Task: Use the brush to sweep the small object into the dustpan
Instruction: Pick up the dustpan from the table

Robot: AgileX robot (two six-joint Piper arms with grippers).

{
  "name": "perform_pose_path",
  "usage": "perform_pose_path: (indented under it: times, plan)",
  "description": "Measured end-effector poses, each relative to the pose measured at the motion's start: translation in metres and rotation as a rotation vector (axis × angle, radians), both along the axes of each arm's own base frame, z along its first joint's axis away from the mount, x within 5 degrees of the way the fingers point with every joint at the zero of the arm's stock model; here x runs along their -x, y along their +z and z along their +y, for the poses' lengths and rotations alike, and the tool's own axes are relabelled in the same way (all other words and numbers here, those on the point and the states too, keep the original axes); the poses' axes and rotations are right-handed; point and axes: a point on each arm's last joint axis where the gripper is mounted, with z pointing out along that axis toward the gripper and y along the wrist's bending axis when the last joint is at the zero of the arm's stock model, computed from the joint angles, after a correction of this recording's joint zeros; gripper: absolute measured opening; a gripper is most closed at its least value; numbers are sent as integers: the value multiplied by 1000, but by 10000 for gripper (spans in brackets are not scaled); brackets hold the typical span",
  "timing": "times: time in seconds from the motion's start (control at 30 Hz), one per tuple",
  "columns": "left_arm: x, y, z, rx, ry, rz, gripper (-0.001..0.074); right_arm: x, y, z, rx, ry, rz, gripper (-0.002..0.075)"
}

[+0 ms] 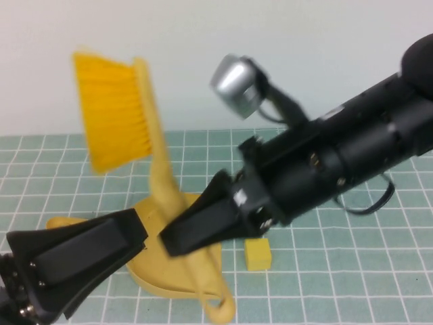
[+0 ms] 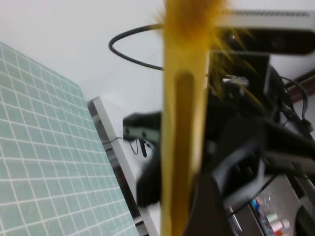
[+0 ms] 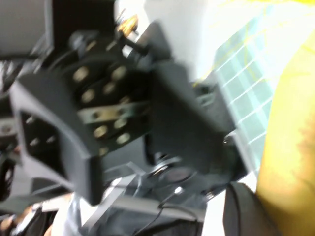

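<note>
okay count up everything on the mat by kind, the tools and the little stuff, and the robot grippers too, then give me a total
Brush, held up off the mat: 1
Dustpan, lying on the mat: 1
Small cube, right of the dustpan: 1
Grippers: 2, left gripper and right gripper, both high over the dustpan
Total: 5

High camera looks down from the robot's side across the green grid mat (image 1: 325, 284), while both wrist cameras sit tight in, sharing the brush (image 1: 128, 128) handle and mat.
</note>
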Motion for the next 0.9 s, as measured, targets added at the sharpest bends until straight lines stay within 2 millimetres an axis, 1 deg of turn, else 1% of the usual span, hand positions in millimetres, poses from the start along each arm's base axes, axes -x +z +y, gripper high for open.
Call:
perform_pose_path:
  times: [0.07,0.17,0.2,0.3,0.43,0.53,0.57,0.63,0.73,0.8,0.87,0.9]
  plan:
    - [-2,-2,1,-26,21,-1,413,-11,0,-9,3,-44,-3,178]
    - [-7,-8,4,-142,92,-22,298,-27,-2,-25,17,-103,-22,178]
    - [-9,-10,6,-207,122,-40,235,-32,-3,-31,26,-125,-31,178]
    - [-15,-9,13,-391,205,-109,5,-45,-8,-48,81,-176,-63,178]
    - [-20,13,22,-579,314,-255,0,-55,-18,-66,216,-209,-103,178]
    - [-25,27,28,-760,341,-354,0,-57,-28,-75,358,-220,-128,178]
    - [-28,28,29,-831,326,-371,0,-58,-31,-78,409,-229,-132,178]
    - [-35,26,32,-1026,240,-376,0,-59,-36,-84,493,-247,-135,178]
    - [-47,24,34,-1186,107,-309,1,-61,-41,-90,577,-264,-150,178]
    - [-57,23,35,-1281,57,-317,3,-61,-43,-93,612,-267,-153,178]
    - [-70,21,36,-1381,2,-333,20,-61,-44,-95,642,-266,-152,178]
    - [-78,20,36,-1424,-24,-327,40,-61,-45,-97,663,-268,-153,178]
